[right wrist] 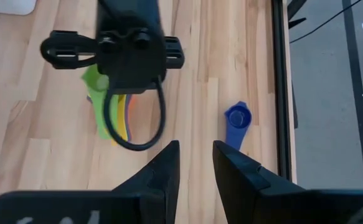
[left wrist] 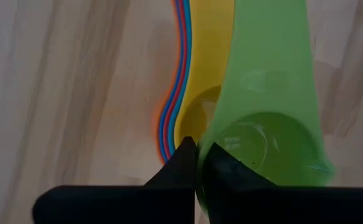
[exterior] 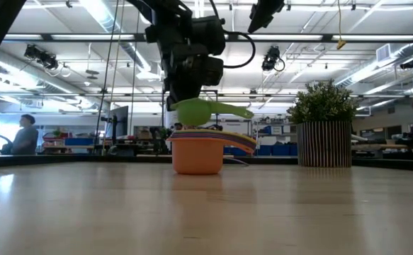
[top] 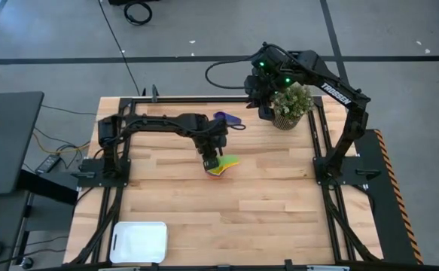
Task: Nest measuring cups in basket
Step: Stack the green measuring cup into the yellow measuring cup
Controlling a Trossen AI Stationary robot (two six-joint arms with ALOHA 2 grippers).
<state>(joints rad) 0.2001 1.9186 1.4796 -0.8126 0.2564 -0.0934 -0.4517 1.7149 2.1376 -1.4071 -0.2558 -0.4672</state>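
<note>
Left hand (exterior: 192, 99), clamped on the smooth green plastic cup (exterior: 202, 111), hovers above the five-cup nested stack (exterior: 197, 152). One blue cup (right wrist: 238, 118) lies beyond it. Right hand (right wrist: 195, 163) narrowly parted, empty.

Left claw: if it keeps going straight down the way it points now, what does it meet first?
Probably the yellow cup atop the nested stack; the left claw already holds the green cup just above it.

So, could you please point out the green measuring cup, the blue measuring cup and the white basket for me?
green measuring cup (left wrist: 268, 146): left wrist view, on its bowl.
blue measuring cup (right wrist: 237, 117): right wrist view, on its bowl.
white basket (top: 139, 242): high view, on its floor.
</note>
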